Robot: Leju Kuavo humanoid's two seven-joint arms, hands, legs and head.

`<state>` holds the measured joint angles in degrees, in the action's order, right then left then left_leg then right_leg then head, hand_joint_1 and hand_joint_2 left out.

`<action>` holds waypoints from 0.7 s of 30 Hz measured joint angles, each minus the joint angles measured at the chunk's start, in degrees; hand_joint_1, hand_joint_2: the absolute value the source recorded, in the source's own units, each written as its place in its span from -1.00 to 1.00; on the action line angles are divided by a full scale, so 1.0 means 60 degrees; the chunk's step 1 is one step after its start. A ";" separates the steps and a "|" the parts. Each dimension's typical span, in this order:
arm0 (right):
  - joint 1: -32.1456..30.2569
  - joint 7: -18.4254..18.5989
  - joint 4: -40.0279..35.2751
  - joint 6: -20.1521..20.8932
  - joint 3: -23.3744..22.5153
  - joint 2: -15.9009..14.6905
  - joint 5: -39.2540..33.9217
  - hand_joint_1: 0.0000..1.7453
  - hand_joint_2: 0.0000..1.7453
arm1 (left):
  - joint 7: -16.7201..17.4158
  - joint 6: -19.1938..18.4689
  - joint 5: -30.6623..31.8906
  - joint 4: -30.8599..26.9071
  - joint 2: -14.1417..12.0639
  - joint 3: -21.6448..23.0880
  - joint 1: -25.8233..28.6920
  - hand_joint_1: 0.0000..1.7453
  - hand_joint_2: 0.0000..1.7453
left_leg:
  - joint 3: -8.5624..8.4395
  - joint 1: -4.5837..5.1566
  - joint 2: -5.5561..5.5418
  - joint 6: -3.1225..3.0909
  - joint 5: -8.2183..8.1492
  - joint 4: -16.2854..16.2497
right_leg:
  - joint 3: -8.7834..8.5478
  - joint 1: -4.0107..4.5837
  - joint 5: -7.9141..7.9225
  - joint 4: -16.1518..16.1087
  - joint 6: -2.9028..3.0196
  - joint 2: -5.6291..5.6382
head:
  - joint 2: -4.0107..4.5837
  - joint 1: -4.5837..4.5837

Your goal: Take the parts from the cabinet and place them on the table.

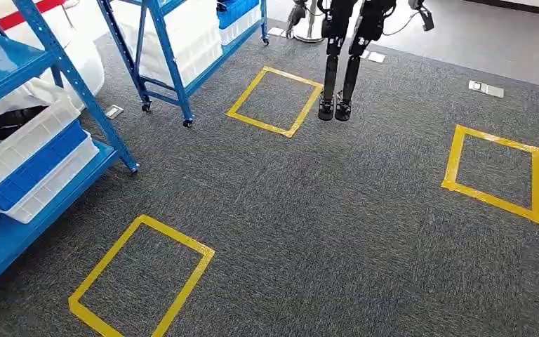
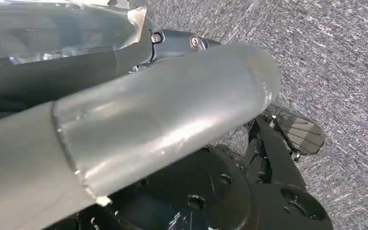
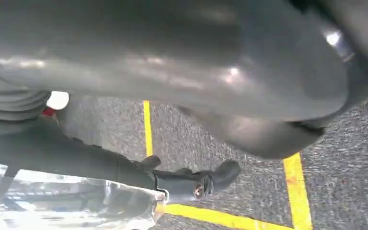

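In the left wrist view my left hand (image 2: pixel 124 100) hangs over grey carpet, its thick grey thumb across the picture. Its dark fingers (image 2: pixel 124 60) lie straight beside the hand's own glossy covering (image 2: pixel 52 28). My right hand (image 3: pixel 172 72) is seen in the right wrist view the same way, with dark fingers (image 3: pixel 182 179) stretched beside the hand's own glossy covering (image 3: pixel 67 206). I see no package in either hand. The blue cabinet rack (image 1: pixel 77 88) stands at the left of the head view, with stacked white and blue bins (image 1: pixel 31 158) on its shelf.
A second blue rack (image 1: pixel 168 63) with white bins stands further back. Yellow tape squares (image 1: pixel 144 277) (image 1: pixel 274 102) (image 1: pixel 495 172) mark the grey carpet. Another robot's dark legs (image 1: pixel 340 63) stand beside the far square. Small floor plates (image 1: pixel 486 88) lie at the back right.
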<state>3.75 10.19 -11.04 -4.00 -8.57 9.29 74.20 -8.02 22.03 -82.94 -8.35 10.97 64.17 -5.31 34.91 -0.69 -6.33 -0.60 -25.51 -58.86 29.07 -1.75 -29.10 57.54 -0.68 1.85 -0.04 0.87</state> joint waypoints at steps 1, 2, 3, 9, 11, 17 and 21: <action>0.0002 -0.0007 0.0000 -0.0022 0.0000 0.0011 0.0000 -1.00 -1.00 | -0.0055 0.0000 -0.0015 0.0000 0.0000 0.0000 0.0002 -1.00 -1.00 | 0.0152 0.0059 0.0579 0.0035 -0.0311 -0.0345 | 0.0014 0.0027 0.0013 -0.0010 0.0098 -0.0106 | 0.0000 -0.0064; -0.0022 -0.0015 0.0000 -0.0047 0.0000 0.0029 0.0004 -1.00 -1.00 | -0.0125 0.0000 -0.0037 0.0000 0.0007 0.0000 -0.0005 -1.00 -1.00 | 0.0451 0.0046 0.0843 0.0073 -0.0751 -0.1017 | 0.0017 0.0069 0.0007 -0.0008 0.0166 -0.0258 | 0.0000 -0.0150; -0.0045 -0.0018 0.0004 -0.0080 0.0000 0.0029 0.0007 -1.00 -1.00 | -0.0179 0.0004 -0.0044 0.0000 0.0004 0.0000 -0.0007 -1.00 -1.00 | 0.0818 0.0028 0.0938 0.0106 -0.1166 -0.1850 | 0.0017 0.0098 -0.0003 -0.0005 0.0183 -0.0421 | 0.0000 -0.0131; -0.0014 -0.0055 0.0000 -0.0102 0.0011 0.0026 0.0033 -1.00 -1.00 | -0.0288 0.0022 -0.0073 0.0000 0.0000 0.0000 0.0014 -1.00 -1.00 | -0.0018 0.0008 0.1479 0.0108 -0.0351 -0.0647 | -0.0021 0.0151 -0.0057 0.0002 0.0213 -0.1193 | -0.0004 -0.0142; -0.0008 -0.0073 0.0004 -0.0106 0.0018 0.0029 0.0036 -1.00 -1.00 | -0.0292 0.0022 -0.0070 0.0000 0.0004 -0.0004 -0.0012 -1.00 -1.00 | -0.0369 0.0084 0.1814 -0.0015 -0.0307 0.0028 | 0.0011 0.0313 -0.0140 0.0017 0.0103 -0.1357 | 0.0000 -0.0131; 0.0030 -0.0087 -0.0011 -0.0124 0.0036 0.0033 0.0036 -1.00 -1.00 | -0.0296 0.0022 -0.0073 0.0000 0.0036 -0.0004 -0.0005 -1.00 -1.00 | -0.0348 0.0018 0.1174 -0.0385 -0.0119 0.0213 | 0.0243 0.0258 -0.0708 0.0819 -0.0024 -0.0735 | -0.0004 -0.0062; -0.0015 -0.0087 -0.0011 -0.0124 0.0036 0.0025 0.0033 -1.00 -1.00 | -0.0296 0.0011 -0.0073 0.0000 0.0040 -0.0004 0.0010 -1.00 -1.00 | -0.0284 0.0012 0.0594 -0.0380 -0.0084 0.0202 | 0.1235 0.0180 -0.1407 0.2916 -0.0127 -0.0371 | 0.0000 -0.0040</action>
<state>3.66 9.66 -11.10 -4.74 -8.35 9.44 74.40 -9.79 22.10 -83.38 -8.35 11.21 64.15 -5.25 33.21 -0.62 -2.77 -2.88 -26.01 -57.65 36.49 -0.67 -37.54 75.04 -1.44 -0.37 -0.04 0.63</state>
